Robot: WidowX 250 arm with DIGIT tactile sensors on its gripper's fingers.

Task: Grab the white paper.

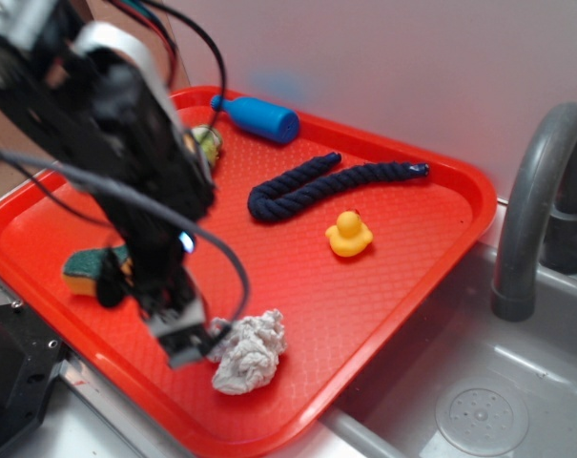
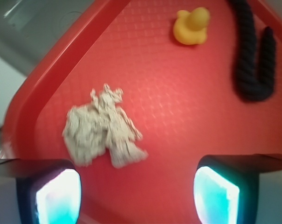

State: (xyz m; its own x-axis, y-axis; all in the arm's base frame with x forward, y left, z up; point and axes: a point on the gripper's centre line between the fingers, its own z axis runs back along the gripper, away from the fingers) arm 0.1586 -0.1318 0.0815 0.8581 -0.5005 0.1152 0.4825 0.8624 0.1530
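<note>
I see the fingers spread wide and empty, poised just beside the white paper. The paper lies crumpled on the red tray near its front edge, well apart from the yellow duck and dark rope.

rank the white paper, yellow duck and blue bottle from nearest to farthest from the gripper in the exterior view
Measured from the gripper in the exterior view:
1. white paper, right beside the fingertips near the tray's front edge.
2. yellow duck, mid-tray, toward the sink side.
3. blue bottle, at the tray's far edge by the wall.
</note>
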